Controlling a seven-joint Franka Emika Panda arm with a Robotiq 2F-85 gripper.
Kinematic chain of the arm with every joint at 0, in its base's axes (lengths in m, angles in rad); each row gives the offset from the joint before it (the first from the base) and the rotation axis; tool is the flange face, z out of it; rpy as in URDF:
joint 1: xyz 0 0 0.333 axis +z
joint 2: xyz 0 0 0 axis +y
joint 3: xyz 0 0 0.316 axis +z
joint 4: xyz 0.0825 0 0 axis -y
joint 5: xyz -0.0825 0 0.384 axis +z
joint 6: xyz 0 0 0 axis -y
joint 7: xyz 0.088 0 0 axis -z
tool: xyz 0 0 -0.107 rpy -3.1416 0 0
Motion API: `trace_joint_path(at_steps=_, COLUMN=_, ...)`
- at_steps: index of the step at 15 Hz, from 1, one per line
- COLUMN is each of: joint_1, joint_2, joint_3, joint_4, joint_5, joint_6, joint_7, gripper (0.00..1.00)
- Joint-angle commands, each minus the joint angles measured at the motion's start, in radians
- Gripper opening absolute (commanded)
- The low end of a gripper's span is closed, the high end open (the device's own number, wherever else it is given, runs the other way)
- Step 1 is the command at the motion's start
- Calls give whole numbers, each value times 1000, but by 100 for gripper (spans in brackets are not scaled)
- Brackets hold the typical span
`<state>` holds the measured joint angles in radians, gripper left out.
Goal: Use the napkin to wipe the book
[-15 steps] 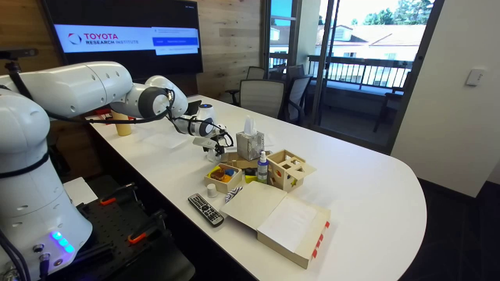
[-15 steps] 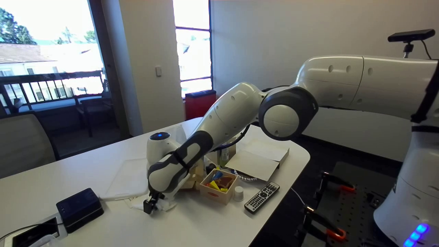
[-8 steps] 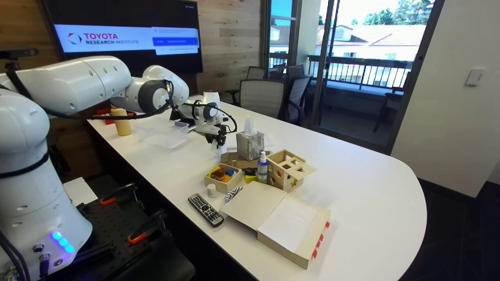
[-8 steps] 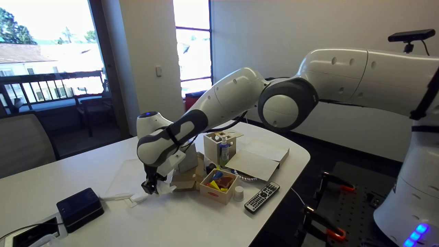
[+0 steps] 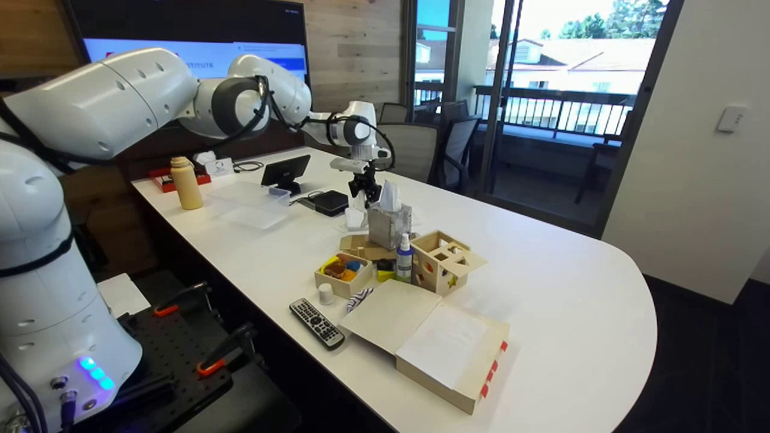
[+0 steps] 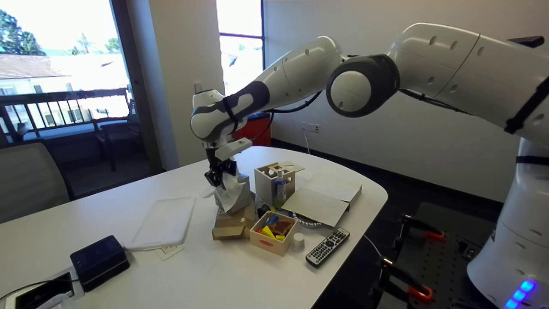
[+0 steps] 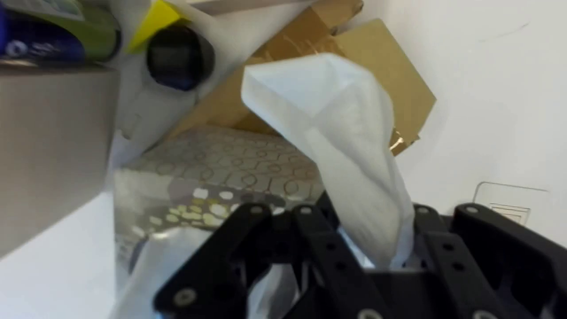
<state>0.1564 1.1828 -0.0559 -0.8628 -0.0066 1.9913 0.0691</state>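
Observation:
The napkin (image 5: 356, 218) is a crumpled off-white sheet. It hangs from my gripper (image 5: 365, 195), which is shut on it above the table, right beside the tissue box. The napkin (image 6: 231, 193) and gripper (image 6: 221, 176) also show in an exterior view. In the wrist view the napkin (image 7: 354, 155) sticks out from between the fingers of the gripper (image 7: 376, 221). The book (image 5: 487, 337) lies open near the table's rounded end, with red marks along one edge and a white sheet on it. The book (image 6: 317, 206) is apart from the gripper; it is out of the wrist view.
The tissue box (image 5: 388, 227) stands beside the gripper, with a cardboard piece (image 6: 229, 229) by it. A spray bottle (image 5: 404, 261), a wooden shape box (image 5: 430, 273) and a wooden tray of blocks (image 5: 355, 285) stand between gripper and book. A remote (image 5: 317, 323) and white cup (image 5: 325, 294) lie nearby.
My gripper has risen from the table with the napkin in it and moved over to the tissue box. The tissue box has shifted slightly. The book has not moved.

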Motion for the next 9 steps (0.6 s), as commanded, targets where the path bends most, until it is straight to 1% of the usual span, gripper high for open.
trace_joint_path(at_steps=1, joint_1=-75, joint_2=-169, joint_3=-14, joint_4=-202, joint_5=47, joint_6=-22, joint_7=56, gripper=3)
trace_joint_path(at_steps=2, joint_1=-100, joint_2=-203, joint_3=-17, joint_4=-242, joint_5=60, joint_6=-7, joint_7=65, gripper=3)
trace_joint_path(at_steps=4, joint_1=-159, joint_2=-274, joint_3=-8, joint_4=-326, joint_5=93, joint_6=3, joint_7=26, gripper=3)
trace_joint_path(at_steps=5, joint_1=-193, joint_2=-308, joint_3=9, joint_4=-360, joint_5=90, joint_6=2, joint_7=19, gripper=3)
trace_joint_path(at_steps=7, joint_1=-227, joint_2=-377, joint_3=-9, joint_4=-437, joint_5=91, joint_6=32, joint_7=41, gripper=3)
trace_joint_path(at_steps=9, joint_1=-247, joint_2=-443, joint_3=-50, joint_4=-513, joint_5=74, joint_6=98, joint_7=105, gripper=3)
